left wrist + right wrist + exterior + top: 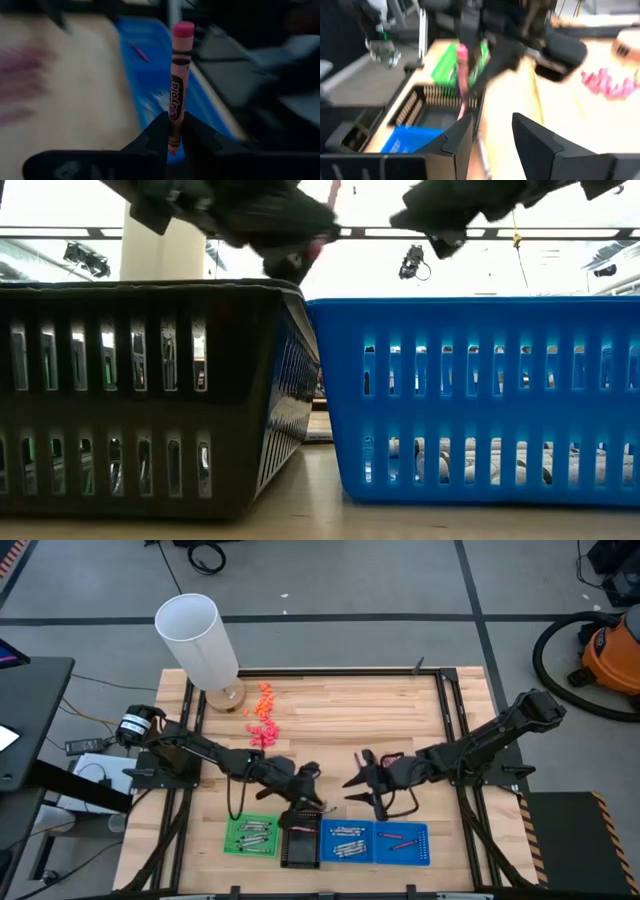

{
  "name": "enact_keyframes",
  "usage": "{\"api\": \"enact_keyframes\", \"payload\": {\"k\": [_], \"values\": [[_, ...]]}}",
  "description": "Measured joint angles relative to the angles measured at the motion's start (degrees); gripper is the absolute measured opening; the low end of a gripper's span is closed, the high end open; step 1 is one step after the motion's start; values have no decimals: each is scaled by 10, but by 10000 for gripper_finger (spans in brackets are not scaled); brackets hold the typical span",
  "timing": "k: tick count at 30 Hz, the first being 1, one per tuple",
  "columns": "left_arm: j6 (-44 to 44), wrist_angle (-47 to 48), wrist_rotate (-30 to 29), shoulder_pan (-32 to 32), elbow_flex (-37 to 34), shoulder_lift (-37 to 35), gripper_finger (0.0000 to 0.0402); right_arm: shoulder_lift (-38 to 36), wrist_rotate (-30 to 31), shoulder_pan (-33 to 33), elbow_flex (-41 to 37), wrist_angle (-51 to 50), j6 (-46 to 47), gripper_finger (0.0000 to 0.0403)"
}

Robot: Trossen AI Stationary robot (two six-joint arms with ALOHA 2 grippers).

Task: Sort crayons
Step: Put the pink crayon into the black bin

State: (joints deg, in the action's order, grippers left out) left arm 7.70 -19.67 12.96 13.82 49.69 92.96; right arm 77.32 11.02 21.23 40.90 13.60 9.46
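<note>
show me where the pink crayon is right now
The pink crayon stands upright, pinched in the left gripper, above the black tray.

Two blue trays [375,843] (one green [250,836]).

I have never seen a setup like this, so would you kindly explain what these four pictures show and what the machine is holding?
Two dark robot arms work at a wooden table. One picture looks straight down from above, one looks level across the tabletop, and two come from cameras on the wrists. Along the near edge sit a green tray, a black tray and two blue trays, some holding crayons. The left gripper has its fingers shut on a pink crayon, held above the black tray. The right gripper hovers nearby, fingers open and empty. A white cylinder and small orange and pink lumps lie farther back.
</note>
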Motion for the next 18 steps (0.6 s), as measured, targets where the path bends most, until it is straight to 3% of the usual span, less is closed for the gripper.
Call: {"api": "enact_keyframes", "payload": {"k": [3,5,11,13,18], "values": [[36,39,96,1,0,0,55,0,20,12,0,-27,13,149],[39,69,116,6,0,-1,50,0,41,19,0,-34,11,148],[1,115,93,35,0,4,48,0,81,26,0,-34,-9,148],[-51,135,85,51,-1,6,48,0,83,27,0,-34,-15,148],[-231,149,-1,95,-1,5,48,0,84,26,0,-33,-21,148]]}}
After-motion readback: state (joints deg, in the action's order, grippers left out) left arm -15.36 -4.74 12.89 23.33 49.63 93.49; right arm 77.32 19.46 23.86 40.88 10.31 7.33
